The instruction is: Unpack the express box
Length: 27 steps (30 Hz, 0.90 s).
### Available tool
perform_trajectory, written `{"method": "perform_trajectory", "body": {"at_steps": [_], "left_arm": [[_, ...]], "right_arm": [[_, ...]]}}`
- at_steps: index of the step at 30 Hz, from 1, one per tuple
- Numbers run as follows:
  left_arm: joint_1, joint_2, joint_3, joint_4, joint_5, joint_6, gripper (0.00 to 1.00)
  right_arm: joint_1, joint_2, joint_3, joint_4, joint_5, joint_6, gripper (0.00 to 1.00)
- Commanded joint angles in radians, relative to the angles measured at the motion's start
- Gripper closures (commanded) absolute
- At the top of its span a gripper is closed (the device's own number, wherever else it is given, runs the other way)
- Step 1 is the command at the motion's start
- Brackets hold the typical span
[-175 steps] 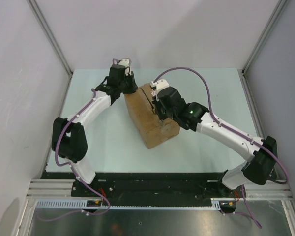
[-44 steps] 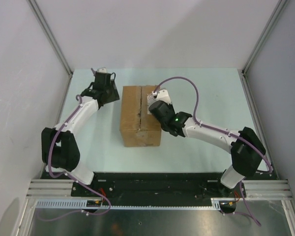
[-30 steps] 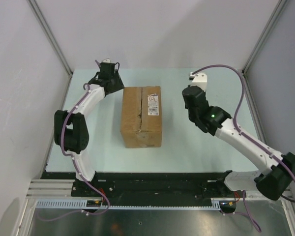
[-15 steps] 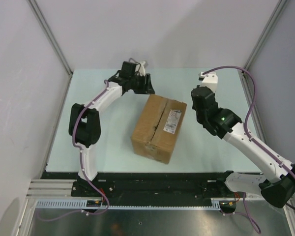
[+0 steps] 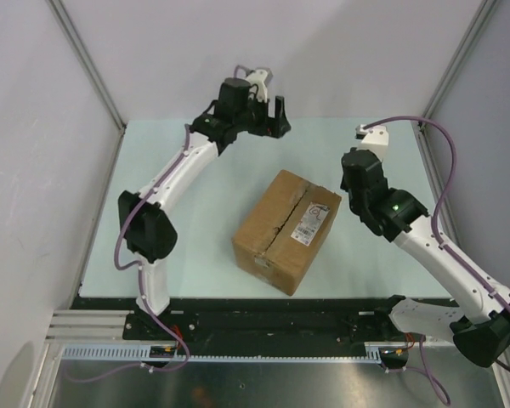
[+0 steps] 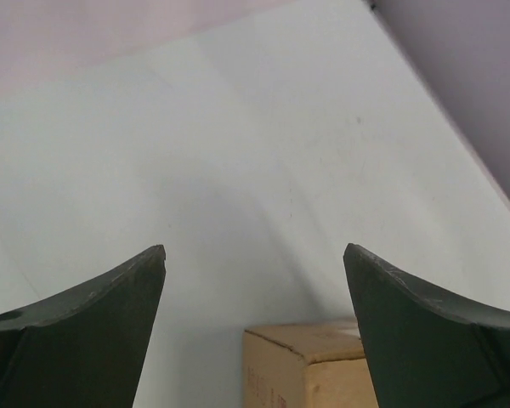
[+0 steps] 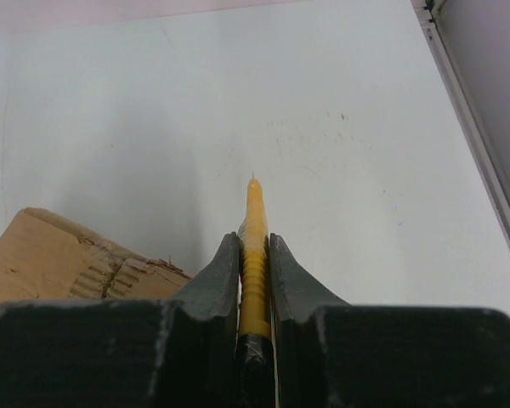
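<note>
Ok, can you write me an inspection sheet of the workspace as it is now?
Surface: pale green table, faint scuff marks.
Job's things: express box askew to the table edges, flaps down, white label on top.
Clutter: nothing seen.
Claws: left claw open, empty, raised apart from the box; right claw shut on yellow utility knife.
Cables: purple cable along each arm, clear of the box.
Surroundings: white walls, metal frame posts.

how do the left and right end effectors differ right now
The left end effector is wide open and empty; the right end effector is shut on a yellow utility knife. The left one hangs past the far side of the express box; the right one sits off the box's right side. Neither touches the box.
</note>
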Motion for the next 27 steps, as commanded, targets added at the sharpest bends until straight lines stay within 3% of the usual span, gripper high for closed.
{"method": "perform_trajectory", "body": {"at_steps": [1, 3, 8, 9, 13, 14, 17, 22, 24, 27], "left_arm": [[-0.016, -0.164, 0.032, 0.03, -0.034, 0.048, 0.09], [-0.045, -0.283, -0.102, 0.028, -0.034, 0.075, 0.09], [-0.124, -0.629, -0.481, 0.008, -0.403, 0.054, 0.06], [-0.121, -0.689, -0.581, -0.004, -0.404, 0.006, 0.05], [-0.118, -1.021, -0.75, -0.09, -0.269, -0.133, 0.03], [-0.118, -1.064, -0.781, -0.104, -0.179, -0.16, 0.02], [-0.122, -1.161, -0.896, -0.161, -0.105, -0.278, 0.02], [-0.124, -1.198, -0.979, -0.284, -0.096, -0.374, 0.06], [-0.124, -1.174, -0.982, -0.322, -0.074, -0.374, 0.15], [-0.124, -1.142, -1.002, -0.34, 0.025, -0.406, 0.2]], "right_arm": [[-0.03, -0.049, -0.001, 0.011, -0.022, 0.023, 1.0], [-0.044, -0.057, -0.001, 0.013, -0.033, 0.024, 1.0], [-0.067, -0.072, -0.001, 0.033, -0.05, 0.012, 1.0], [-0.07, -0.069, -0.001, 0.046, -0.053, 0.0, 1.0], [-0.081, -0.06, -0.001, 0.085, -0.055, -0.02, 1.0], [-0.079, -0.057, -0.001, 0.092, -0.059, -0.022, 1.0], [-0.088, -0.035, -0.001, 0.125, -0.073, -0.032, 1.0], [-0.098, 0.005, -0.001, 0.175, -0.096, -0.048, 1.0], [-0.104, 0.014, 0.001, 0.187, -0.102, -0.054, 1.0], [-0.11, 0.022, -0.001, 0.195, -0.099, -0.054, 1.0]]}}
